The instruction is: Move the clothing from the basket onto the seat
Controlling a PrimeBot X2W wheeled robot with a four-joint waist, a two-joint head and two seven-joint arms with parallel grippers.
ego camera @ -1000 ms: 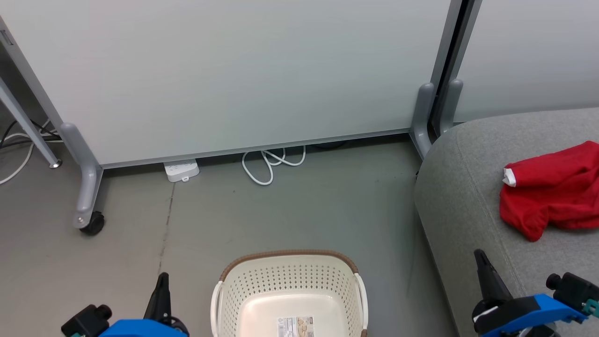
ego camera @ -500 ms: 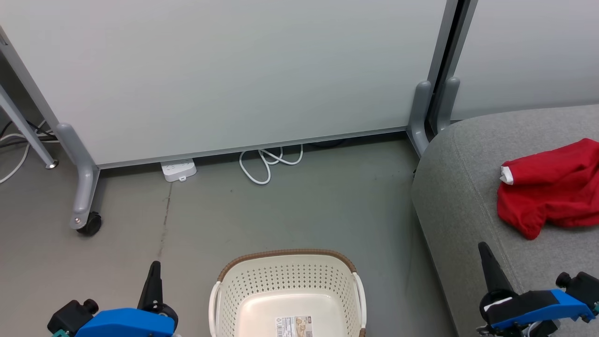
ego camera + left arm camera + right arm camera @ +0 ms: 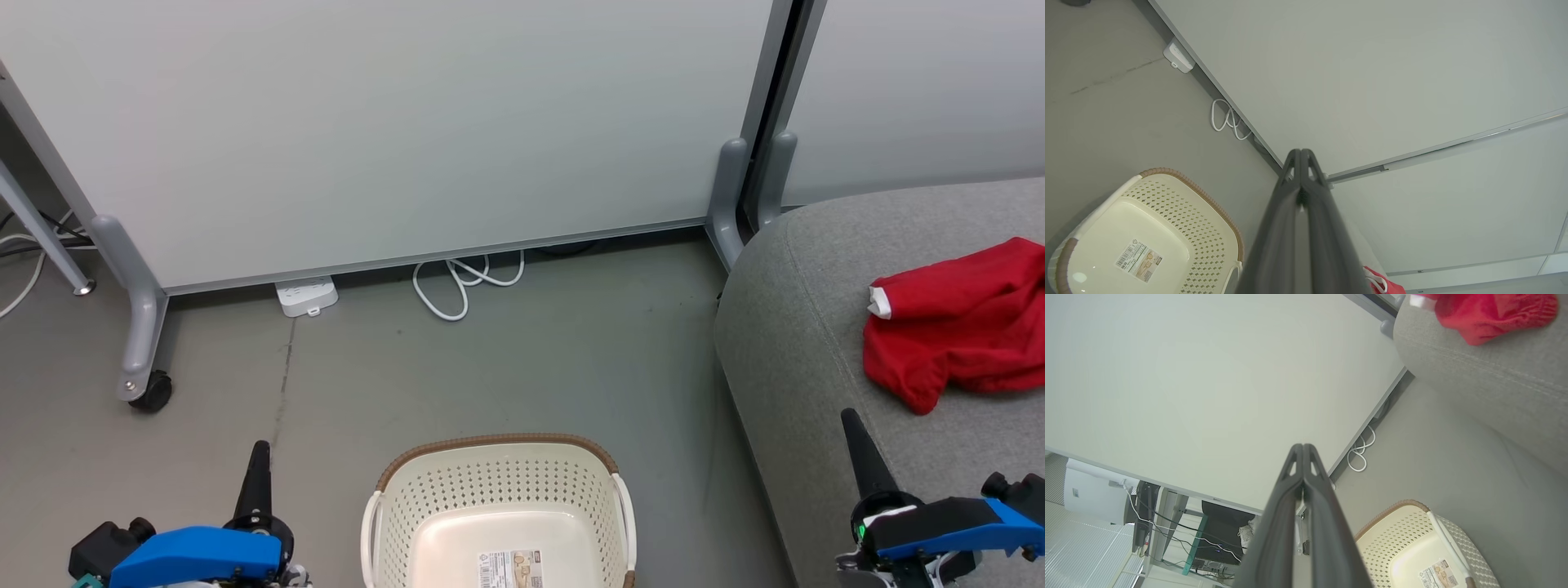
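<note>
Red clothing (image 3: 963,318) with a white trim edge lies crumpled on the light-grey seat (image 3: 808,343) at the right; it also appears as red clothing (image 3: 1486,310) on the seat (image 3: 1494,375) and as red clothing (image 3: 1384,283). The cream basket (image 3: 498,514) stands on the floor at bottom centre, holding nothing but its label sticker; the same basket (image 3: 1147,237) and basket (image 3: 1425,547) turn up in the wrist views. My left gripper (image 3: 260,457) is shut, left of the basket. My right gripper (image 3: 853,425) is shut, over the seat's front edge.
A pale partition panel (image 3: 392,122) on grey legs with a castor (image 3: 151,392) spans the back. A white power strip (image 3: 306,296) and looped white cable (image 3: 465,282) lie at its foot. Grey floor (image 3: 506,359) separates basket and panel.
The head camera has shifted, so the scene slides slightly left and up. Both grippers have drawn apart: the left further left and higher, the right further right. Clothing and basket stay put.
</note>
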